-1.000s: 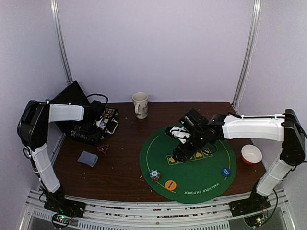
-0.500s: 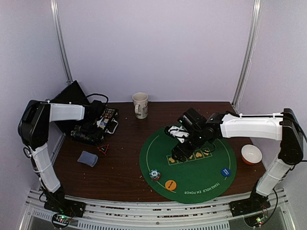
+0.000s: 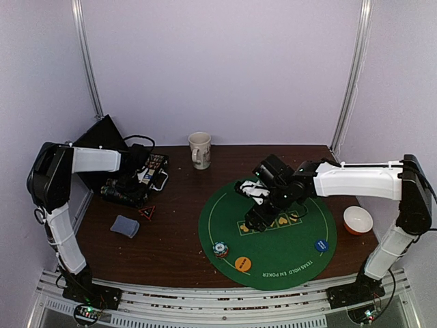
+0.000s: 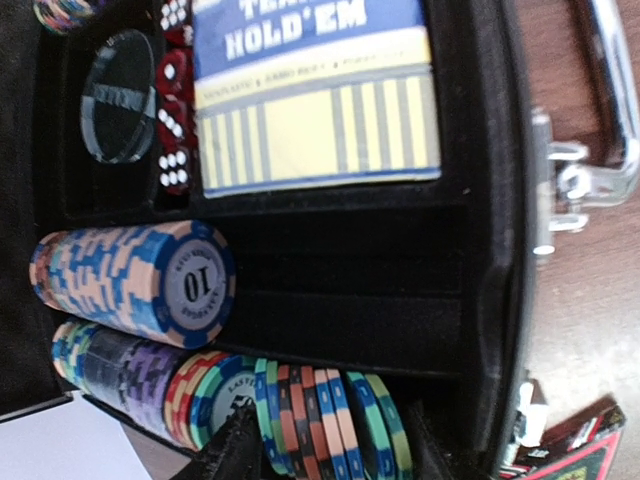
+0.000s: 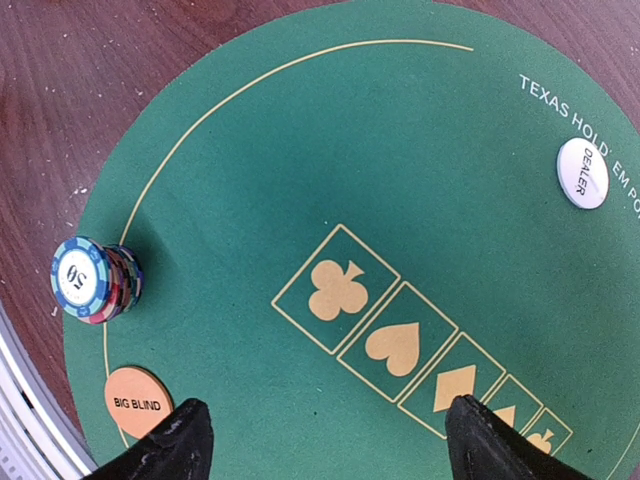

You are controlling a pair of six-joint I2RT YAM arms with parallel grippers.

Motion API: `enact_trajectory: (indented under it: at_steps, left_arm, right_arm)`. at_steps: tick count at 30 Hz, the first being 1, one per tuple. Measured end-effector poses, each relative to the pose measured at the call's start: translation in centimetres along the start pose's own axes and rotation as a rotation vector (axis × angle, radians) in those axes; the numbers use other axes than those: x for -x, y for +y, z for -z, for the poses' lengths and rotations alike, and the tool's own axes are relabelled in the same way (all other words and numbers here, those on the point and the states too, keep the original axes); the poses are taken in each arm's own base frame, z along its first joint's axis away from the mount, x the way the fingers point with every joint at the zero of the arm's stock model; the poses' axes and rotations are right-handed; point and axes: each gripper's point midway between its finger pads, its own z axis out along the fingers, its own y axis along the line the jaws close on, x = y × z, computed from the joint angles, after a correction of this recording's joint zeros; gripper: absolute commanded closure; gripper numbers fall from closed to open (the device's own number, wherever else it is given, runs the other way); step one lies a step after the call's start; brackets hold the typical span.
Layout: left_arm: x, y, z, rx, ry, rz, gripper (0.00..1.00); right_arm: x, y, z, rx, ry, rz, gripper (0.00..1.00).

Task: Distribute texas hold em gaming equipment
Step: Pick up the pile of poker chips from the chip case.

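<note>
Right end effector (image 5: 326,402) wide over TEXAS HOLD'EM mat (image 5: 300,150), BIG BLIND disc (image 5: 138,402), left end effector (image 4: 328,428) straddling chips (image 4: 300,395), grip unclear

Soft, even overhead light is filling the top view, throwing only a faint shadow of the right arm (image 3: 355,181) onto the green mat (image 3: 273,256). In the right wrist view, a dim smudge is darkening the mat's middle, and the chip stack (image 5: 92,280) at the mat's left edge is casting a short shadow. In the left wrist view, the chrome handle (image 4: 605,110) is flaring white, the black case (image 4: 480,260) is swallowing detail, and the nearest chips (image 4: 330,420) are looking soft.
</note>
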Motion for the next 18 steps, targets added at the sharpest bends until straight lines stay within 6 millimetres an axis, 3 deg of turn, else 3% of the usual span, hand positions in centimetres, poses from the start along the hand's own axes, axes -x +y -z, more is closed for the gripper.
enact_trajectory:
  at_steps: [3, 6, 9, 11, 18]
  left_arm:
    - [-0.4, 0.2, -0.7, -0.009, 0.020, 0.009, 0.52]
    - [-0.4, 0.3, -1.3, -0.024, 0.025, 0.027, 0.61]
    - [-0.4, 0.4, -1.4, -0.031, 0.026, 0.038, 0.78]
    - [-0.4, 0.6, -1.5, -0.036, 0.027, 0.046, 0.99]
    - [-0.1, 0.6, -1.0, -0.065, 0.013, 0.062, 1.00]
  right_arm:
    - [-0.1, 0.0, 0.0, 0.000, 0.003, 0.000, 0.17]
    - [-0.1, 0.0, 0.0, 0.000, 0.005, 0.000, 0.17]
    - [-0.1, 0.0, 0.0, 0.000, 0.005, 0.000, 0.17]
    - [-0.1, 0.0, 0.0, 0.000, 0.005, 0.000, 0.17]
    - [-0.2, 0.0, 0.0, 0.001, 0.007, 0.000, 0.17]
